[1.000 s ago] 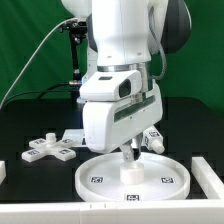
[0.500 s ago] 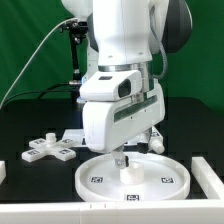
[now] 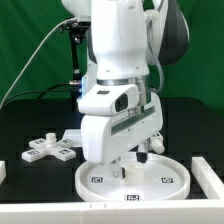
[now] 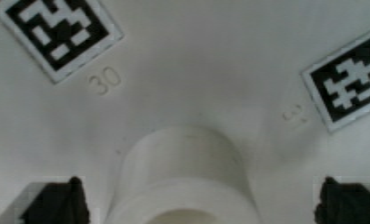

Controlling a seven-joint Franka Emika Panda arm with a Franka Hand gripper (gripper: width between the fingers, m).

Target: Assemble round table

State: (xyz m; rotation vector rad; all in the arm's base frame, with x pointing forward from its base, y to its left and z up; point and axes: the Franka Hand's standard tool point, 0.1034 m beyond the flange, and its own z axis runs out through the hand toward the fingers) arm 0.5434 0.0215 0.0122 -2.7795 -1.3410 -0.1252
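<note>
The large round rimmed disc [image 3: 135, 180] lies flat at the front of the table, and its tagged face [image 4: 93, 110] fills the wrist view. The short thick cylinder [image 4: 191, 170] stands upright on the disc's middle. In the exterior view the hand partly hides it. My gripper [image 3: 130, 165] is low over the disc's centre and open. Its dark fingertips [image 4: 57, 203] stand wide apart on either side of the cylinder, with a gap to it on each side. The small cross-shaped piece [image 3: 48, 149] lies on the black table to the exterior view's left of the disc.
White bars sit at the frame edges: a long one along the front [image 3: 40, 208], one on the exterior view's left [image 3: 4, 171] and one on the right [image 3: 211, 176]. A small white tagged object [image 3: 153, 143] shows behind the hand. A black stand [image 3: 72, 60] rises at the back.
The hand has opened and sunk lower over the disc's centre. The disc and the cross-shaped piece have not moved.
</note>
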